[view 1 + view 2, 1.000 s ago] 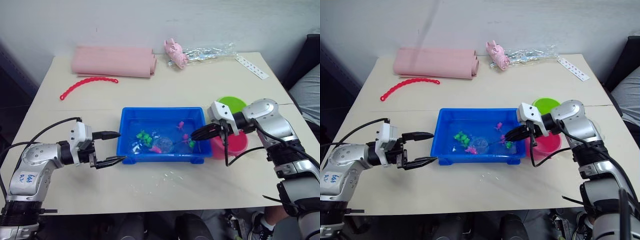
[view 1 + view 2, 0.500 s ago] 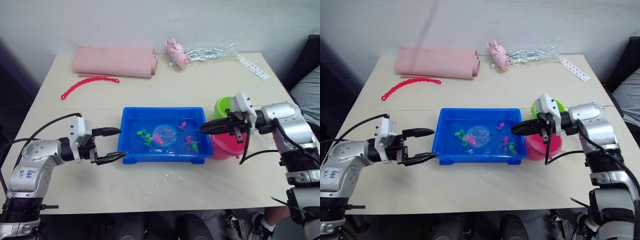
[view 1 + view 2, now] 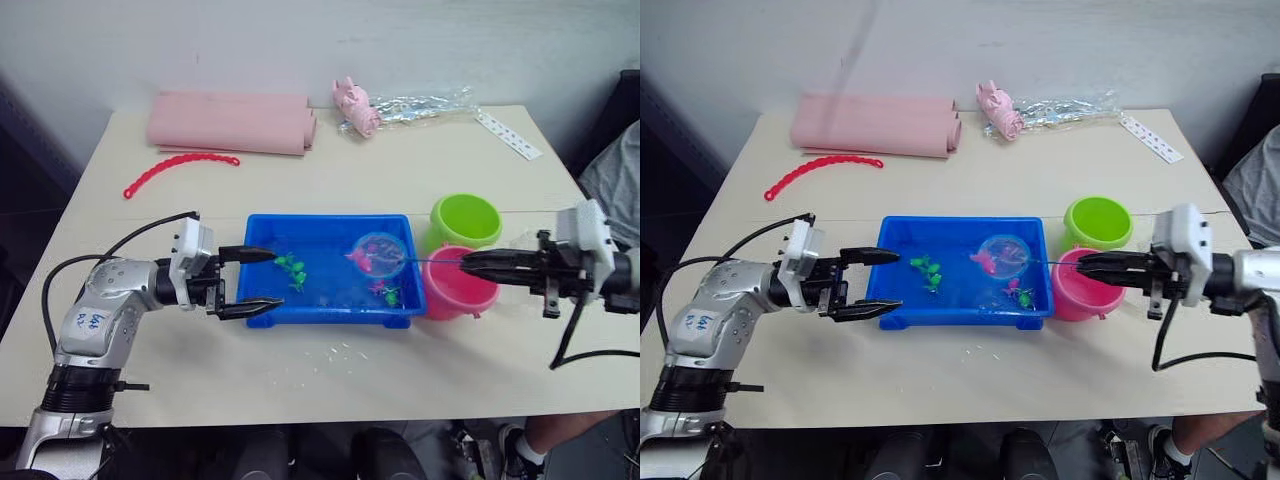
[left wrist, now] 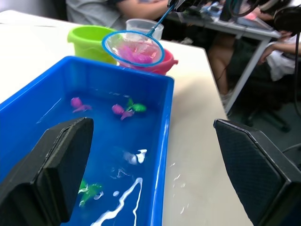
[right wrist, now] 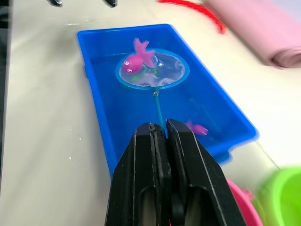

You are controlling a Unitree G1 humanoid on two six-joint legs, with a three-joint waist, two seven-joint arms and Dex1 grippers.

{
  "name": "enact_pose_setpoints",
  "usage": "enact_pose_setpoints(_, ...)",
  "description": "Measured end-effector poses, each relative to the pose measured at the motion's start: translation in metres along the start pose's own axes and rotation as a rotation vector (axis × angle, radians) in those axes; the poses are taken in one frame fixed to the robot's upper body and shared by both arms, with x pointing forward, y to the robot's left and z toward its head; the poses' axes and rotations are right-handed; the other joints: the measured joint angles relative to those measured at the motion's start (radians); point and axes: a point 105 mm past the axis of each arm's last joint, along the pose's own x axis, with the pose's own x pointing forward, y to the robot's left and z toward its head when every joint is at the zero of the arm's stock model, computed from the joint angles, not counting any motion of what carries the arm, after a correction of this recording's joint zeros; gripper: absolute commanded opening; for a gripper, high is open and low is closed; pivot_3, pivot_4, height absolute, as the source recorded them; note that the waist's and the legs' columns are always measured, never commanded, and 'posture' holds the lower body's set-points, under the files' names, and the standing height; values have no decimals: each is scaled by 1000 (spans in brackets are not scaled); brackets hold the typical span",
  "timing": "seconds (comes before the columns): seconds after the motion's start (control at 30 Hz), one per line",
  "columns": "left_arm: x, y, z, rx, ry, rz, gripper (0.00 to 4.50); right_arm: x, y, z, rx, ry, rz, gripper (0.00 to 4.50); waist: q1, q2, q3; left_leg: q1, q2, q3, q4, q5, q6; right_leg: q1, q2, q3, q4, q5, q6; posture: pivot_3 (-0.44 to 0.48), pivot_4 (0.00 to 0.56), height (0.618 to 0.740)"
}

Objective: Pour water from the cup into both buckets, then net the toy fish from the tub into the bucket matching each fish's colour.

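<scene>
Carrying a netted pink fish (image 5: 133, 61) is the step in hand, as I read it: right gripper (image 5: 159, 136) is clamped on the thin handle of the net (image 3: 380, 254), whose ring hangs lifted above the right half of the tub (image 3: 262, 312), centre of the left eye frame. To do it well: hold the ring level so the fish doesn't slide over the rim, draw the arm back toward the right edge of the frame until the ring sits squarely over the pink bucket (image 3: 456, 288), then roll the wrist to tip it in. The pink bucket is just right of the tub, with the green bucket (image 3: 464, 220) touching it or nearly so on its far side, so watch for overshoot into the wrong colour, and go slow since the handle is thin and the ring will likely swing. Pose: right arm reaches in from the right edge, fingers horizontal and pointing left across the pink bucket, pressed together on the handle. Left gripper (image 3: 258, 279) sits at the tub's left wall, jaws apart, one finger over the rim and one outside, hovering clear above it. More green and pink fish (image 3: 290, 268) lie in the water. Clear cup (image 4: 144, 27) stands behind the buckets, upper middle of the left wrist view.
</scene>
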Motion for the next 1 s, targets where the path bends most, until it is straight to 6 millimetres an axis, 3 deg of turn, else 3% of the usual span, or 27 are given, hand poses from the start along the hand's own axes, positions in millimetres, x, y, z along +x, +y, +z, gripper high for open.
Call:
enact_pose_setpoints(0.2, 18, 5, 0, -16, -42, -55, 4477, -56, 2, 2, -66, 73, -292, 0, 9, 0, 0, 1, 0, 0, 0, 0, 0, 1, 1, 0, -1, 0, 0, 0, 150, 740)
enact_pose_setpoints(0.37, 27, 5, -7, -41, -80, -71, 4477, -82, 17, -19, -158, 209, -421, 0, 7, 0, 0, 1, 0, 1, 0, 0, 0, 1, 1, 2, -1, 0, 0, 0, 150, 740)
enact_pose_setpoints(0.6, 34, 3, -8, -37, -105, -84, 4477, -97, 20, -38, -426, 370, -472, 0, 7, 0, 0, 2, -1, 1, 0, 0, 0, 2, 1, 2, -1, 0, 0, 0, 150, 740)
enact_pose_setpoints(0.7, 36, 3, -9, -37, -112, -83, 4477, -95, 21, -47, -572, 431, -462, 0, 7, 0, 0, 2, 0, 1, 0, 0, 0, 2, 1, 2, -1, 0, 0, 0, 150, 740)
enact_pose_setpoints(0.87, 37, 3, -8, -35, -120, -78, 4477, -95, 14, -44, -803, 475, -517, 0, 6, 0, 0, 2, 0, 1, 0, 0, -1, 2, 1, 2, 0, 0, 0, 0, 150, 740)
enact_pose_setpoints(1.0, 36, 4, -7, -30, -127, -64, 4477, -86, 25, -49, -957, 497, -401, 0, 7, 0, 0, 2, 0, 1, 0, 0, -1, 2, 1, 2, -1, 0, 0, 0, 150, 740)
